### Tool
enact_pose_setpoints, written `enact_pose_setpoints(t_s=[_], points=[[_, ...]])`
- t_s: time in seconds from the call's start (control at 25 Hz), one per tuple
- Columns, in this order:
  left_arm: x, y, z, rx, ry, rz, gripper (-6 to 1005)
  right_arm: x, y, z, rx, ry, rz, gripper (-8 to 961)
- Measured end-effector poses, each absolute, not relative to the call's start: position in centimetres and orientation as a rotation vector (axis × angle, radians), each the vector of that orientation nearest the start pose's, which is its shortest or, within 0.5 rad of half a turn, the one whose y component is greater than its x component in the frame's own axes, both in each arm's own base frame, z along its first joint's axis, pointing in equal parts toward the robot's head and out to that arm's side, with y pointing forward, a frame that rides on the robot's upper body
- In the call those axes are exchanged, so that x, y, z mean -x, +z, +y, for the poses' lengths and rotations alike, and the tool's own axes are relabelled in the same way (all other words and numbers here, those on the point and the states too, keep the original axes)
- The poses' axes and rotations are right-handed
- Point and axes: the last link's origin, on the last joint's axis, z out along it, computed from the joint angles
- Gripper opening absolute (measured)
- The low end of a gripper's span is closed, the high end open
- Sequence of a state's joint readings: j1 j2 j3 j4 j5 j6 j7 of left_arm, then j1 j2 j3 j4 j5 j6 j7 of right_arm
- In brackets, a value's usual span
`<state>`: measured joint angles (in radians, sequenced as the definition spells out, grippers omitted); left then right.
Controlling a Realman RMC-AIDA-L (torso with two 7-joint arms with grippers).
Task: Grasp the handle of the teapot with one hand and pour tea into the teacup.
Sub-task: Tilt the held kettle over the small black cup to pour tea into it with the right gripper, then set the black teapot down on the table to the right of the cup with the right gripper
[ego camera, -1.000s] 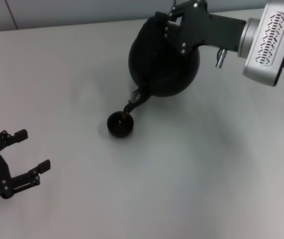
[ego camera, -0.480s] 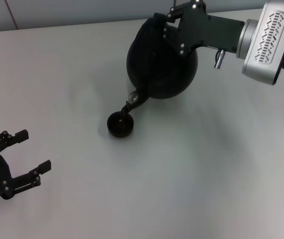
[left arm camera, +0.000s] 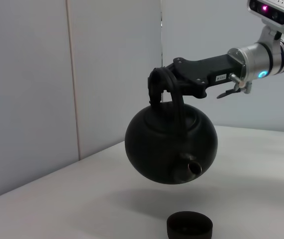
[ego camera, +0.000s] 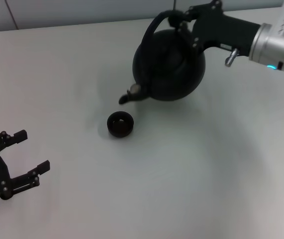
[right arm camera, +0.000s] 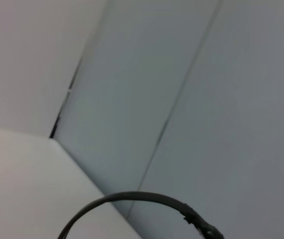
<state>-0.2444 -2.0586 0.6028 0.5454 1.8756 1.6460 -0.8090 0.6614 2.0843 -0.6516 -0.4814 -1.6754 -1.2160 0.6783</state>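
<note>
The right gripper [ego camera: 179, 20] clenches the handle [ego camera: 154, 25], holding the teapot [ego camera: 169, 67] aloft, spout above the teacup [ego camera: 120, 124]. Well left of the teacup, the left gripper [ego camera: 25, 159] rests spread.

Matte black all over the teapot [ego camera: 169, 69], with no pattern; same black on its arched handle [left arm camera: 167, 88] and short spout [ego camera: 131, 93], plus a paler glint at the spout's mouth. Black too for the small teacup [ego camera: 120, 124], plain and unmarked. Black on the right gripper [ego camera: 177, 17] and its bracket, turning to silver-grey on the arm [ego camera: 279, 37] behind, with a small cyan light glowing there and a pink one on the camera housing in the left wrist view. Black again on the left gripper [ego camera: 28, 155]. Off-white, unpatterned table [ego camera: 181, 189]. Pale grey-blue wall panels [left arm camera: 57, 74] split by thin dark seams.
</note>
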Motion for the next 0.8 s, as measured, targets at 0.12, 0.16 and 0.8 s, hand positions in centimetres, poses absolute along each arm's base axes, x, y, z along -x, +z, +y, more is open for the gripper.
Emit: enact_pose_setpoints(t_s=[0.12,0.16,0.8], points=[[33.7,1.0,24.0,2.511,-0.714,-0.306,861,-24.3,1.0,39.8,2.245,0.681,0.091,79],[33.7,1.0,24.0,2.512,-0.715,-0.306,861,-24.6,1.1,39.7,2.232,0.698,0.121,79],[33.5,1.0,24.2,2.513,-0.718,-0.294,860,-28.8,0.4,37.5,2.112,0.767,0.486,92]])
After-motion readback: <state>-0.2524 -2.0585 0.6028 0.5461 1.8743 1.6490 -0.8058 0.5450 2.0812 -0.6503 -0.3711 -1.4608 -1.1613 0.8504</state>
